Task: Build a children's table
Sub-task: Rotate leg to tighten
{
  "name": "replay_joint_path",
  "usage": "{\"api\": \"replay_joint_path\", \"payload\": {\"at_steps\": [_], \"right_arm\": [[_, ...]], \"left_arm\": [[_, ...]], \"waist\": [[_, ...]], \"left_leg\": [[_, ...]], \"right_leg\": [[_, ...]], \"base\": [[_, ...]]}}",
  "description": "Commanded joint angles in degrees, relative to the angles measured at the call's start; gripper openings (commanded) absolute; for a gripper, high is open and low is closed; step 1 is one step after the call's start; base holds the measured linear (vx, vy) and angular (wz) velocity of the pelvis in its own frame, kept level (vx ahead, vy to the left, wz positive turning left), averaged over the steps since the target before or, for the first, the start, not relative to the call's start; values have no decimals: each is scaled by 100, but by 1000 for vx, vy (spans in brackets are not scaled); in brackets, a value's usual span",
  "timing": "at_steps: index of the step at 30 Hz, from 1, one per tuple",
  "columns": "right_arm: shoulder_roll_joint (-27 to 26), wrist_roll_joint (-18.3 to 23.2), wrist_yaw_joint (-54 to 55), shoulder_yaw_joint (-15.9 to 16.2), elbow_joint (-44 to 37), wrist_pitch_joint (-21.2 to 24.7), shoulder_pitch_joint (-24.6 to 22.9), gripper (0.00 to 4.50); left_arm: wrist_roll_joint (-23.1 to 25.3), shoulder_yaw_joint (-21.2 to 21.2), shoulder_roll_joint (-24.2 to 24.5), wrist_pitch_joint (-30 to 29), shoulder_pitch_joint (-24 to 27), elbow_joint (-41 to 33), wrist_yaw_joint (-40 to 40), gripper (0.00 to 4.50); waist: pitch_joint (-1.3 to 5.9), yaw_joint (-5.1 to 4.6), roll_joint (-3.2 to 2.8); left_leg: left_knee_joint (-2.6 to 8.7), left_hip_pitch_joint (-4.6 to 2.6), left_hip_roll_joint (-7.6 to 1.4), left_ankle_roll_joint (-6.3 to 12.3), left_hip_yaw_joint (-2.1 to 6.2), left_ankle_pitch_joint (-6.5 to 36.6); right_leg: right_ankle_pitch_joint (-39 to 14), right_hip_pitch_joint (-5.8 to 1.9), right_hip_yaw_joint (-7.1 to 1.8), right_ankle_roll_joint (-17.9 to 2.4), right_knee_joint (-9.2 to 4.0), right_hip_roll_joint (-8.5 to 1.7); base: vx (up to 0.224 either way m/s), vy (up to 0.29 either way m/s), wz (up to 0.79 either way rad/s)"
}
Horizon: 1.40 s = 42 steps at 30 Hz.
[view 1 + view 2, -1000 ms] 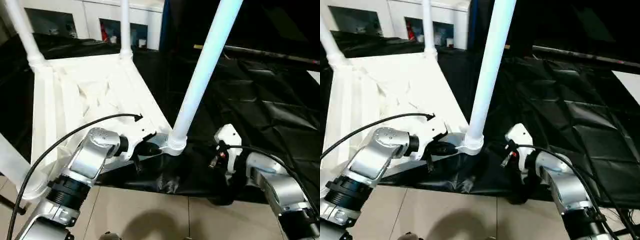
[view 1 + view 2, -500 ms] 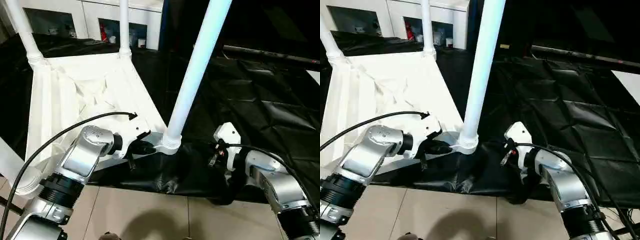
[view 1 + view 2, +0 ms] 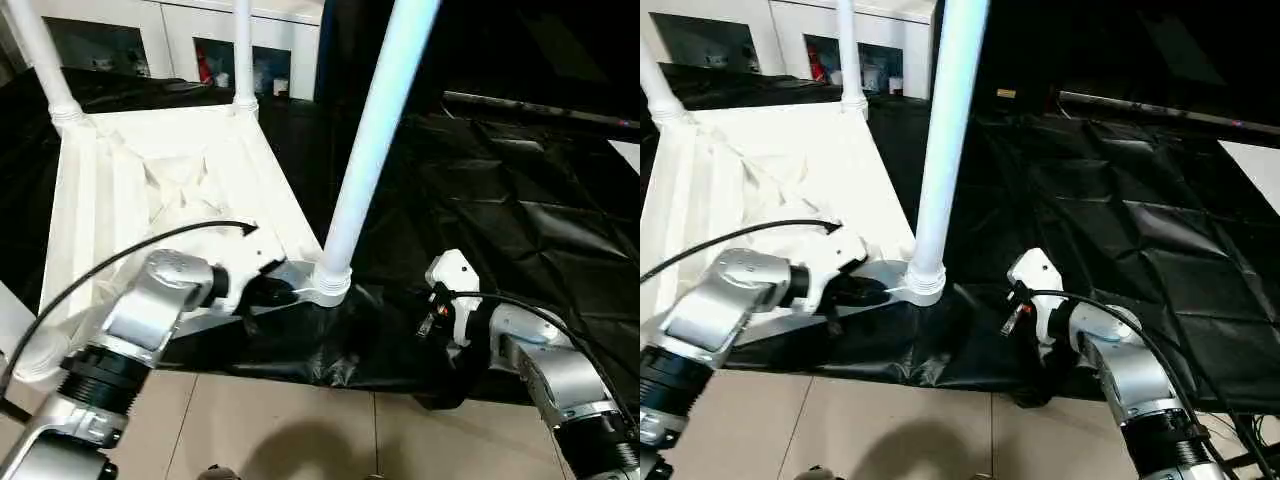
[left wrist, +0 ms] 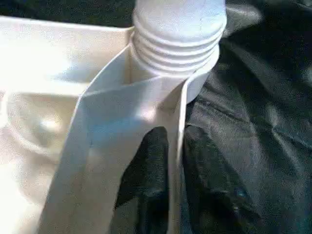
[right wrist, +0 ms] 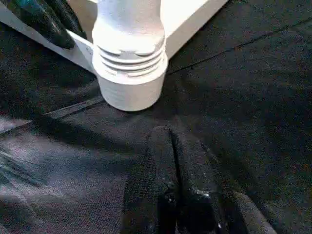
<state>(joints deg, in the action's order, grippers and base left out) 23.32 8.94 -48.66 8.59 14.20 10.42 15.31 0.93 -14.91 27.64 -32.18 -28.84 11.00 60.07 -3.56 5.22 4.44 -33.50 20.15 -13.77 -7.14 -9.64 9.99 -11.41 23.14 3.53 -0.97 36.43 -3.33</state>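
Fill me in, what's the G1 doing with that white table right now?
It's assembling a children's table. The white tabletop lies underside up on the black-draped work table, with legs standing in its corner sockets. The left gripper straddles the tabletop's thin edge wall right beside the near leg, one finger on each side. The right gripper is shut and empty, resting on the black cover just short of that leg's socket.

Legible markings: none. No text, label, brand, number or sign could be read on any item or surface recorded.
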Motion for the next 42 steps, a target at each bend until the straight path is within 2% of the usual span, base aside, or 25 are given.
{"api": "replay_joint_path", "payload": {"at_steps": [1, 6, 14, 16, 17, 20, 22, 26, 29, 30, 33, 35, 42], "right_arm": [[68, -39, -14, 0, 44, -91, 52, 0], [74, -45, -31, 7, 58, -96, 47, 0], [77, -47, -64, 6, 29, -87, 19, 0], [80, -52, -74, 12, 43, -92, 27, 0], [80, -52, -74, 12, 43, -92, 27, 0], [76, -58, -91, 32, 78, -95, 55, 0], [54, -62, -96, 47, 110, -102, 90, 0], [17, -29, -102, 29, 139, -123, 131, 0], [-46, 127, -214, -22, 169, -49, 200, 31], [-89, 357, -473, -52, 177, 81, 257, 45], [-147, 440, -529, -91, 277, 14, 321, 65], [-208, 441, -485, -124, 415, -119, 397, 95], [-356, 368, -514, -20, 717, -202, 642, 142]], "left_arm": [[132, 95, 53, 146, 14, -66, -146, 100], [45, 32, 159, 120, 63, -149, 22, 100], [-36, -47, 269, 67, 109, -186, 75, 100], [-57, -54, 278, 65, 140, -193, 91, 75], [-57, -54, 278, 65, 140, -193, 91, 67], [-135, -47, 213, 61, 166, -130, 101, 52], [-147, -37, 131, 187, 142, 2, 61, 22], [-185, -4, 61, 292, 96, 90, 20, 7], [-282, 49, -34, 477, 34, 176, 42, 0], [-436, 68, -110, 735, 13, 205, 196, 0], [-557, 76, -166, 709, 11, 211, 297, 0], [-617, 52, -187, 728, 28, 211, 420, 0], [-561, -215, -122, 889, 95, 200, 770, 0]], "waist": [[375, 33, -15], [371, 35, -16], [375, 33, -19], [375, 33, -5], [377, 41, -17], [372, 44, 8], [373, 51, 7], [381, 60, 19], [392, 50, 23], [400, 44, 17], [406, 47, 24], [402, 41, 19], [394, 79, 33]], "left_leg": [[354, 8, 59, 150, -64, 906], [359, 11, 63, 119, -62, 968], [356, 12, 63, 124, -64, 925], [356, 4, 59, 126, -67, 934], [357, 6, 59, 124, -65, 909], [358, 3, 58, 120, -70, 939], [356, 1, 58, 123, -72, 934], [355, 7, 61, 116, -70, 923], [349, 13, 64, 131, -68, 881], [344, 14, 62, 157, -68, 846], [339, 19, 58, 208, -72, 753], [341, 9, 57, 187, -76, 761], [347, -8, 53, 158, -83, 810]], "right_leg": [[-973, -308, -250, -961, -457, -348], [-1087, -311, -251, -917, -465, -360], [-973, -308, -253, -947, -446, -348], [-990, -306, -253, -948, -450, -351], [-961, -309, -253, -957, -442, -352], [-1024, -303, -252, -948, -450, -355], [-1042, -299, -254, -935, -455, -356], [-1039, -305, -253, -893, -453, -354], [-907, -313, -252, -923, -438, -353], [-797, -319, -254, -962, -425, -354], [-624, -322, -252, -1025, -402, -356], [-663, -312, -253, -1053, -407, -359], [-826, -305, -259, -1014, -418, -367]], "base": [[0, 0, 0], [0, 0, 0], [0, 0, 0], [0, 0, 0], [0, 0, 0], [0, 0, 0], [0, 0, 0], [0, 0, 0], [0, 0, 0], [0, 0, 0], [0, 0, 0], [0, 0, 0], [0, 0, 0]]}}
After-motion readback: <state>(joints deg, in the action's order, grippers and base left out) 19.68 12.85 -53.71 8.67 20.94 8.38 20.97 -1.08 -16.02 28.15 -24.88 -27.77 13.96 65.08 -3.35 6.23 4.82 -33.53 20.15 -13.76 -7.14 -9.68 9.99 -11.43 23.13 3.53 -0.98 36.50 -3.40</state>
